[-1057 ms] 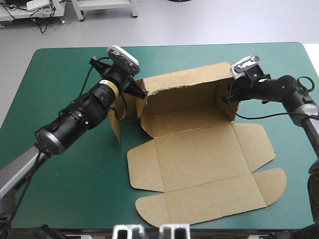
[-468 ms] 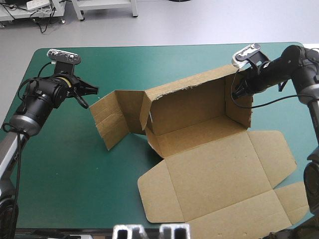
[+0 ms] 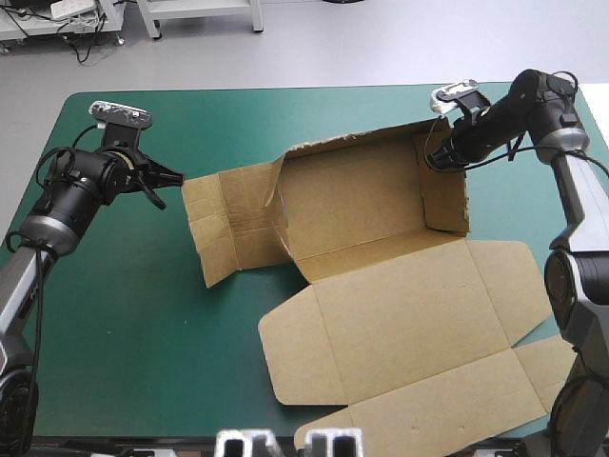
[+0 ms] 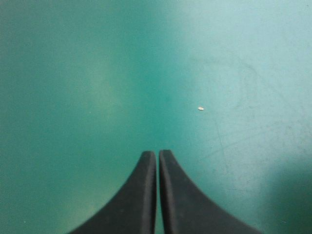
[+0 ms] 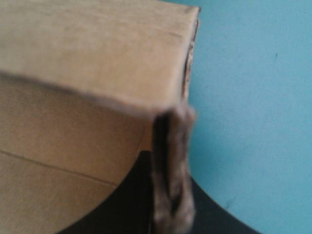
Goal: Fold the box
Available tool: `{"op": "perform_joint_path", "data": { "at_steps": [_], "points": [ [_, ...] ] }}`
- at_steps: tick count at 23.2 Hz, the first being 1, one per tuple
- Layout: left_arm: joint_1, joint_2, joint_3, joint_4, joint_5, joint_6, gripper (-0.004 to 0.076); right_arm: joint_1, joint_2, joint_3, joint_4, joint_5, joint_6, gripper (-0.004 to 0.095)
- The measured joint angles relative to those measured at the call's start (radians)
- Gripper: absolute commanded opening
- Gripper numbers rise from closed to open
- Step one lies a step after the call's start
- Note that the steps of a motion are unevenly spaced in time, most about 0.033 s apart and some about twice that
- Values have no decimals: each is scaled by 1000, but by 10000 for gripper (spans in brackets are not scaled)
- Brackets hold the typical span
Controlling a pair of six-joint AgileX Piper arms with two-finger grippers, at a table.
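Pinching the top edge of the box's (image 3: pixel 400 314) right side wall (image 3: pixel 445 195), right tool (image 3: pixel 440 157) sits up at the corner where that wall meets the back wall (image 3: pixel 352 190). Right wrist view: brown board edge clamped between the black fingers (image 5: pixel 131 204), all but closed on it.

Box lies centre to right on the desk's teal-green cover (image 3: pixel 124 314). Back wall and right side wall upright. Base and lid panels flat, spread toward the near edge.

Left flap (image 3: pixel 228 224) partly raised, creased, swung outward from the back wall.

Left tool (image 3: pixel 171 183) well above the cover, just beside that flap's outer edge; contact not clear. Its fingers (image 4: pixel 141 195) closed, tips meeting in one pointed arch, nothing held.

Small pale speck (image 4: pixel 201 108) on the cover ahead of the left tool
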Motion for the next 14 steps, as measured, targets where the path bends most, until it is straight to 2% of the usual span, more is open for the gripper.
{"op": "perform_joint_path", "data": {
  "at_steps": [4,7,10,14],
  "points": [
    [0,0,0,1,3,0,14,0,49,-29,1,-16,-22,511],
    [0,0,0,1,22,0,13,0,69,-36,-25,7,-26,709],
    [0,0,0,5,36,-3,13,0,69,-95,-34,14,59,710],
    [0,0,0,5,38,-3,13,0,10,-122,-34,18,95,710]
  ]
}}
